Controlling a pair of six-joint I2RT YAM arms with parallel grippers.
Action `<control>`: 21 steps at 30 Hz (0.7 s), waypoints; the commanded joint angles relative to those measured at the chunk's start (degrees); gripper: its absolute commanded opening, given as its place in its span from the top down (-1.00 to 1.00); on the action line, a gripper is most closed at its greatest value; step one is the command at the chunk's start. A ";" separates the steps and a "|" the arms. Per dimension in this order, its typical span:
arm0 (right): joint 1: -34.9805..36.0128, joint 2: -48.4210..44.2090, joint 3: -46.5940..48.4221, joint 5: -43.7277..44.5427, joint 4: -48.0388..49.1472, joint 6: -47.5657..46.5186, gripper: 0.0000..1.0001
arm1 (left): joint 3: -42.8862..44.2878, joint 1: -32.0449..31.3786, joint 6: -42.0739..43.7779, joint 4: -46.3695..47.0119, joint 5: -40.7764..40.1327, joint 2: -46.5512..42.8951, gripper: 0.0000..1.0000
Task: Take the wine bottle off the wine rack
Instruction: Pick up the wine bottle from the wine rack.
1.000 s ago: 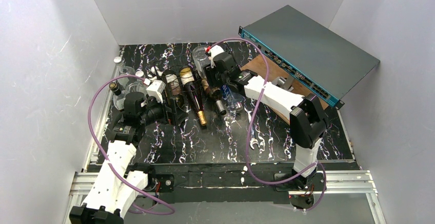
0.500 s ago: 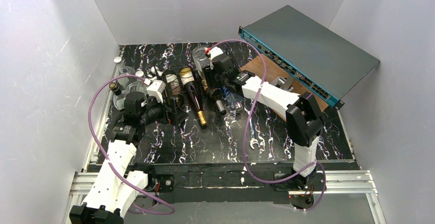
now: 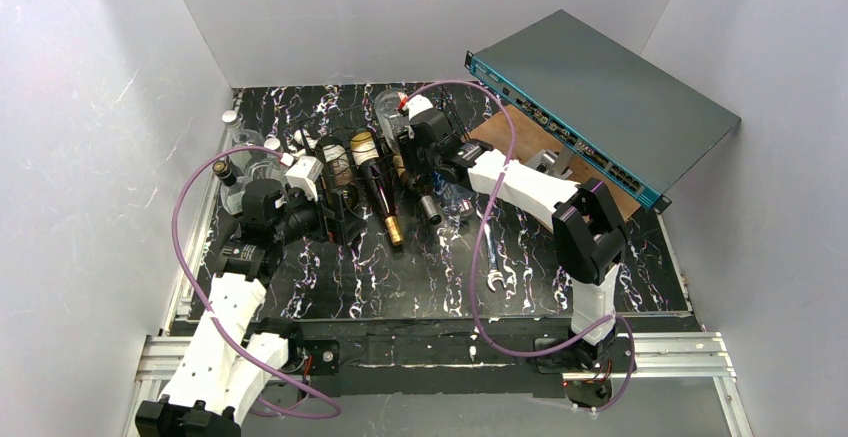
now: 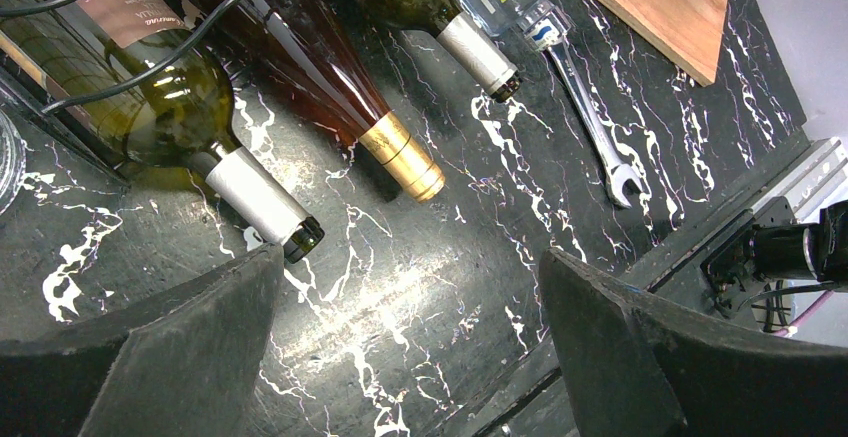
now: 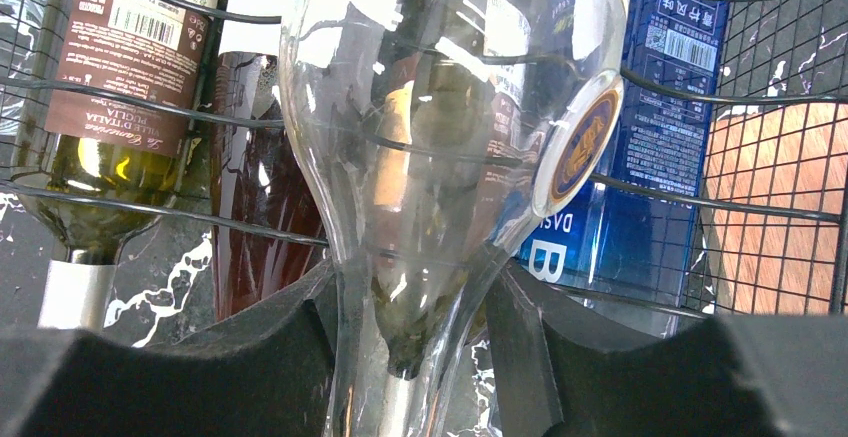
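Note:
The black wire wine rack point(image 3: 345, 202) holds several bottles lying side by side. My right gripper point(image 3: 415, 145) reaches over its right part; in the right wrist view point(image 5: 410, 357) it is shut on the lower shoulder of a clear glass wine bottle point(image 5: 440, 107), one finger point(image 5: 270, 367) on each side. The clear bottle point(image 3: 390, 107) points toward the front. Rack wires point(image 5: 700, 197) cross behind it. My left gripper point(image 3: 310, 222) is open and empty point(image 4: 410, 347) over the table, in front of a green bottle point(image 4: 160, 107) and a gold-capped dark bottle point(image 4: 400, 157).
A blue-labelled bottle point(image 5: 640, 107) lies right of the clear one. A wrench point(image 3: 493, 257) lies on the marble tabletop. A wooden board point(image 3: 520, 137) and a tilted grey box with teal edge point(image 3: 600, 97) are at back right. Clear jars point(image 3: 240, 147) stand at far left.
The right arm's elbow and wrist have shifted a little to the left, the gripper staying on the clear bottle. The left arm has not moved.

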 commanded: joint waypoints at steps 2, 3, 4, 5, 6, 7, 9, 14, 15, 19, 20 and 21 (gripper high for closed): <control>0.03 -1.41 1.03 0.99 2.03 -0.21 0.28 | -0.53 -0.07 0.89 0.13 0.12 0.11 -0.97; 0.01 -1.43 1.01 0.84 2.01 -0.28 0.38 | -0.54 -0.03 0.86 0.13 0.12 0.11 -0.97; 0.01 -1.42 1.08 0.67 1.89 -0.35 0.47 | -0.52 -0.07 0.93 0.13 0.12 0.11 -0.97; 0.01 -1.58 1.19 0.62 1.73 -0.39 0.58 | -0.52 -0.10 0.91 0.13 0.12 0.18 -0.97; 0.01 -1.77 1.24 0.69 1.53 -0.47 0.70 | -0.55 -0.08 0.93 0.13 0.11 0.14 -0.97; 0.01 -2.12 1.52 0.71 1.23 -0.67 0.80 | -0.56 -0.08 0.90 0.13 0.12 0.12 -0.97; -0.01 -3.44 1.86 0.65 0.74 -1.34 0.94 | -0.52 -0.08 0.92 0.13 0.12 0.19 -0.97; 0.01 -6.29 2.95 0.17 -0.24 -3.07 0.97 | -0.50 -0.09 0.94 0.13 0.25 0.37 -0.97; 0.01 -6.66 3.30 0.13 -0.46 -3.54 0.97 | -0.50 -0.08 0.89 0.13 0.25 0.38 -0.97; 0.07 -7.60 4.61 0.32 -1.20 -5.72 0.97 | -0.56 -0.09 0.89 0.13 0.25 0.38 -0.97; 0.02 -7.83 4.83 0.29 -1.30 -6.09 0.97 | -0.49 -0.08 0.90 0.13 0.27 0.44 -0.97; 0.08 -8.09 4.95 0.15 -1.32 -6.37 0.97 | -0.51 -0.08 0.91 0.13 0.29 0.51 -0.97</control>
